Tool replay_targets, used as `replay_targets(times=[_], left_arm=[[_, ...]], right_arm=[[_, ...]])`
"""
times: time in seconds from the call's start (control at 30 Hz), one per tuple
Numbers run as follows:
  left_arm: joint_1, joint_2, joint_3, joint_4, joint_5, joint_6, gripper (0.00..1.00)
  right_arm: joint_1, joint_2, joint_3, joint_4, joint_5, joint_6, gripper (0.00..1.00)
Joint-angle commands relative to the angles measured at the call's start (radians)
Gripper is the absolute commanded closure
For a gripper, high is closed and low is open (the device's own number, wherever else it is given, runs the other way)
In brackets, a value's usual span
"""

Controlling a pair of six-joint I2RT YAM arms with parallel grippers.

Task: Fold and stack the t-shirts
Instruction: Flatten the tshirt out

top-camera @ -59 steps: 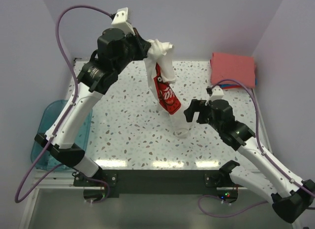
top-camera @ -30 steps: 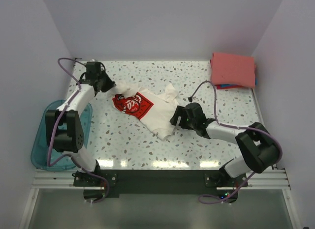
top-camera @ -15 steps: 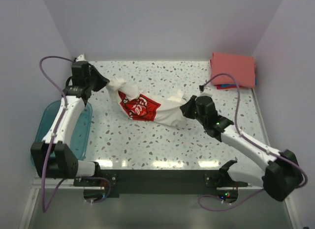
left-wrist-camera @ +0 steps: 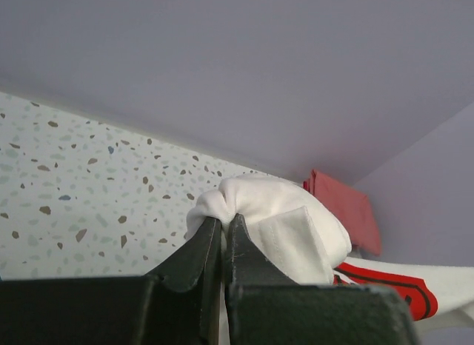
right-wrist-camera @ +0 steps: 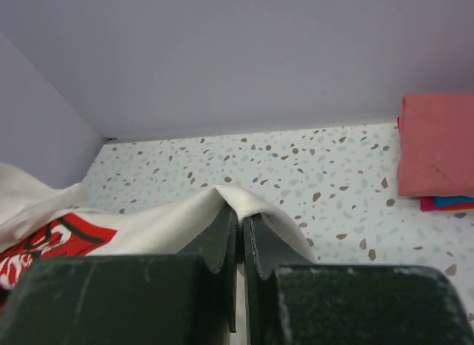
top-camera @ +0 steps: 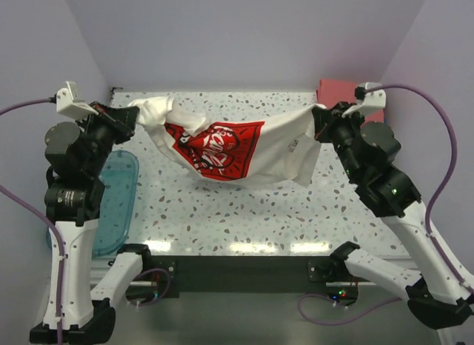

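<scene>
Top camera looks down; wrist cameras, close, share the back wall [left-wrist-camera: 222, 64].

The white shirt [top-camera: 270, 149] hangs stretched between the left tool [top-camera: 135, 115] and the right tool [top-camera: 318, 115], each pinching one end. Its red print faces up as it sags over the speckled surface [top-camera: 222, 212]. A red shirt [top-camera: 333, 88], seemingly folded, peeks from behind the right arm. A teal tub [top-camera: 118, 197] sits at the left.

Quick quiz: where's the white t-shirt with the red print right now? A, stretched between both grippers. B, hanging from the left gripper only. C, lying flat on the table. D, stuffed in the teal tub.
A: the left gripper and the right gripper each pinch one end of the white t-shirt, which sags between them with the red print facing up.
</scene>
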Motion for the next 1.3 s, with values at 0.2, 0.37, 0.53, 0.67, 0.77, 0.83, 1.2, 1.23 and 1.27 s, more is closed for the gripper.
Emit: replay_targets(times=[0.2,0.37,0.53,0.67,0.77,0.83,1.2,1.23,1.27], left_arm=[[0.011,0.329,-0.169,0.228,0.013,-0.113,0.83],[0.017,0.617,-0.135,0.421,-0.016,-0.147,0.86],[0.059,0.733,-0.138,0.462,0.052,-0.158,0.35],[0.059,0.637,-0.257,0.452,-0.003,-0.181,0.21],[0.057,0.575,-0.320,0.386,-0.068,-0.221,0.24],[0.057,0.540,-0.378,0.389,-0.098,-0.236,0.29],[0.027,0.607,-0.409,0.354,-0.105,-0.210,0.40],[-0.002,0.612,-0.411,0.354,-0.104,-0.210,0.40],[-0.019,0.614,-0.412,0.355,-0.105,-0.213,0.40]], right_arm=[[-0.254,0.558,0.214,0.129,-0.216,-0.112,0.98],[-0.355,1.021,0.559,0.102,-0.353,-0.031,0.99],[-0.357,1.151,0.743,-0.106,-0.376,-0.008,0.29],[-0.354,0.921,0.424,-0.040,-0.352,0.067,0.17],[-0.289,0.723,0.120,0.034,-0.338,0.125,0.18],[-0.201,0.607,-0.082,0.094,-0.303,0.167,0.20],[0.087,0.546,-0.519,0.333,-0.178,0.402,0.23],[0.088,0.559,-0.522,0.341,-0.168,0.415,0.23],[0.085,0.594,-0.516,0.348,-0.155,0.422,0.23]])
